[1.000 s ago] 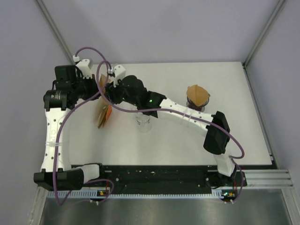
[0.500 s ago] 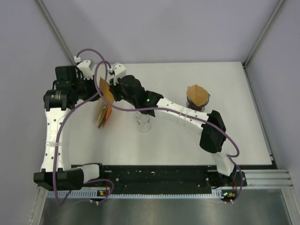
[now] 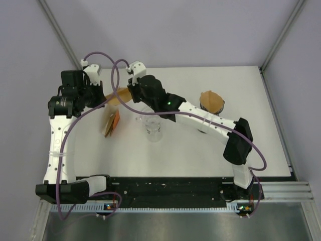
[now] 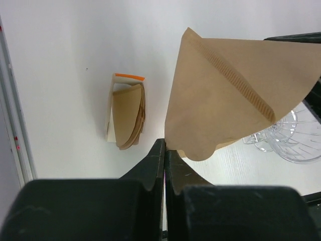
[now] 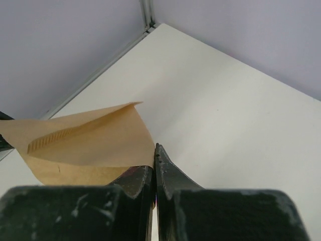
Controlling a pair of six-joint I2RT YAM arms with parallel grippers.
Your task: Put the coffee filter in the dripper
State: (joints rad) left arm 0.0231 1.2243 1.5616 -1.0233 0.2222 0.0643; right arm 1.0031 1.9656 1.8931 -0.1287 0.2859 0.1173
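Left wrist | left fingers [image 4: 150,168] pinched shut on coffee filter [image 4: 225,90] | right fingers [image 5: 170,175] also clamped on it

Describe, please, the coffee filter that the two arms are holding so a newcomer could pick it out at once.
On the white table, look far left, where the left end effector and right end effector meet. Between them hangs one flat brown coffee filter; unlike the stack in the filter pack lying nearby, it is airborne, pinched from two sides.

overhead view down; both wrist views close on shared filter [image 4: 225,100]
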